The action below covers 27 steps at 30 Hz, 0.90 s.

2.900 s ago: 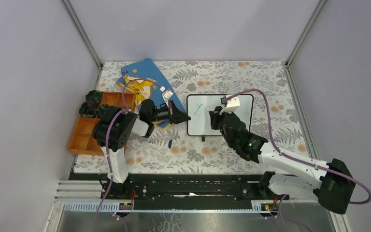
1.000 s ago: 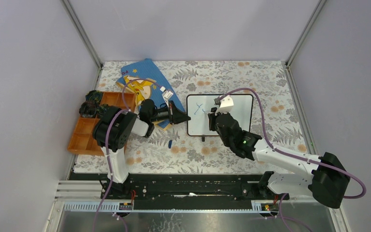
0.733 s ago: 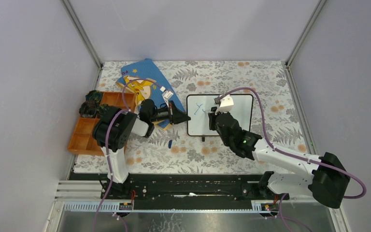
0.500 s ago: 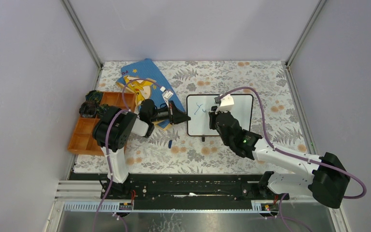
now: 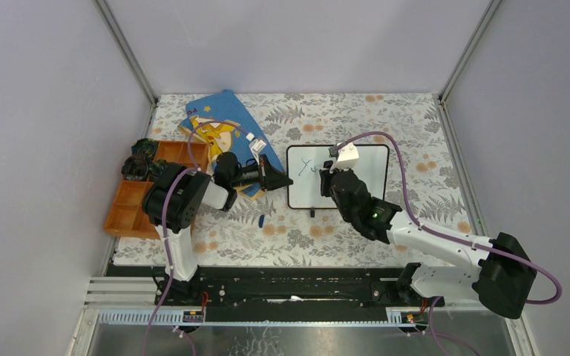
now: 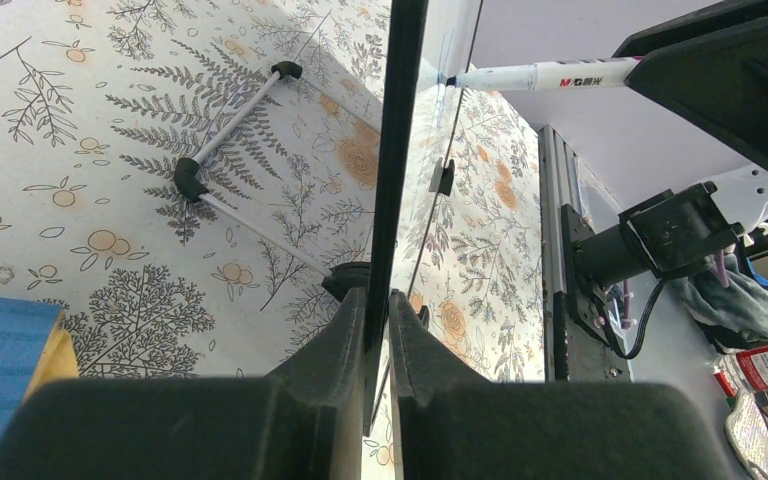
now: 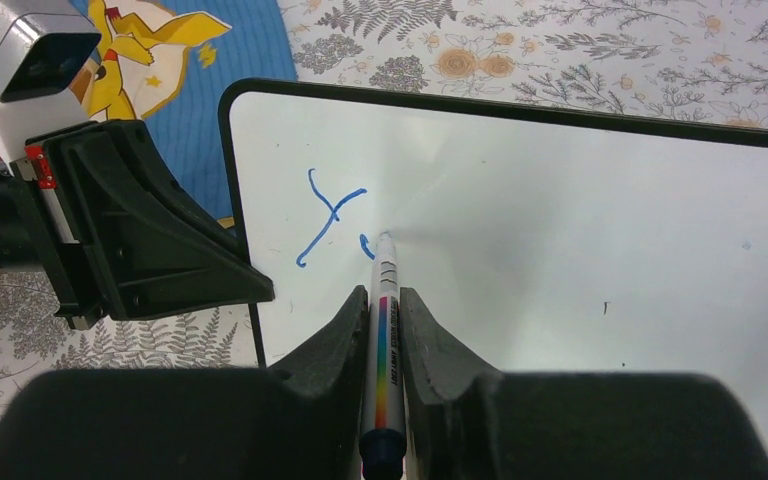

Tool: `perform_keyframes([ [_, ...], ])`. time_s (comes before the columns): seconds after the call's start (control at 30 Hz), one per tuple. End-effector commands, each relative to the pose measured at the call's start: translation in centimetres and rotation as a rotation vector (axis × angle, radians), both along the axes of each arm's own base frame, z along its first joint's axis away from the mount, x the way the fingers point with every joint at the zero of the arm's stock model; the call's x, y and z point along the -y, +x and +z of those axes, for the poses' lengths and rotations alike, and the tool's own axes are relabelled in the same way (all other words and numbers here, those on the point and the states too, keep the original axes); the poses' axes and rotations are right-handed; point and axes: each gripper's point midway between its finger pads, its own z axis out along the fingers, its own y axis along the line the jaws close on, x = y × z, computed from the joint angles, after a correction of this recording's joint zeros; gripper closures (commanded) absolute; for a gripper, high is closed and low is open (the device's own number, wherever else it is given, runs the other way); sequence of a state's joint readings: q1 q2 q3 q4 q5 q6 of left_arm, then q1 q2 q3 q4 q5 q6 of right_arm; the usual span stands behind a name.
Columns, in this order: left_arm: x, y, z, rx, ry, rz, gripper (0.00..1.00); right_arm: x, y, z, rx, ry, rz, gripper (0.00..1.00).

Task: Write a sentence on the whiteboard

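The whiteboard [image 5: 356, 167] lies mid-table, white with a thin black frame; it also shows in the right wrist view [image 7: 580, 220] and edge-on in the left wrist view [image 6: 397, 150]. My left gripper [image 5: 288, 180] is shut on its left frame edge [image 6: 378, 300]. My right gripper [image 7: 384, 300] is shut on a white marker [image 7: 383, 330] with a rainbow stripe, tip touching the board. The sentence [image 7: 332, 215] stands as a blue "Y" and a short stroke at the tip. The marker also shows in the left wrist view [image 6: 540, 75].
A blue cloth lies left of the board. An orange compartment tray [image 5: 130, 204] with dark items sits at the far left. A small blue marker cap [image 5: 262, 220] lies on the floral tablecloth. Grey walls enclose the table.
My right gripper has moved the marker left and slightly up on the board; a short blue stroke now stands beside the "Y". My left gripper has stayed clamped on the frame.
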<state>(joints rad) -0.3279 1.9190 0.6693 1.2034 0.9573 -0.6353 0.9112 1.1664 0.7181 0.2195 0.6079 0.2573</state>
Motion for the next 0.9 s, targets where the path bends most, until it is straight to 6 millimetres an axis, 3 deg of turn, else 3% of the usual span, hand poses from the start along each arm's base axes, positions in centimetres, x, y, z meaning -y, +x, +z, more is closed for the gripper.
perform_keyframes([
  [0.0,0.3,-0.5,-0.6,-0.012,0.021,-0.007,1.0,-0.8,1.0,2.7,0.051,0.055,0.002,1.0],
  [0.47,0.3,-0.5,-0.6,-0.01,0.023,-0.008,1.0,-1.7,0.6,1.5,0.012,0.057,0.046,1.0],
  [0.6,0.3,-0.6,-0.6,-0.01,0.023,-0.009,1.0,-1.5,0.3,2.0,0.016,0.065,0.051,1.0],
  [0.87,0.3,-0.6,-0.5,-0.008,0.024,-0.009,1.0,0.9,-0.3,4.3,0.069,0.079,-0.002,1.0],
])
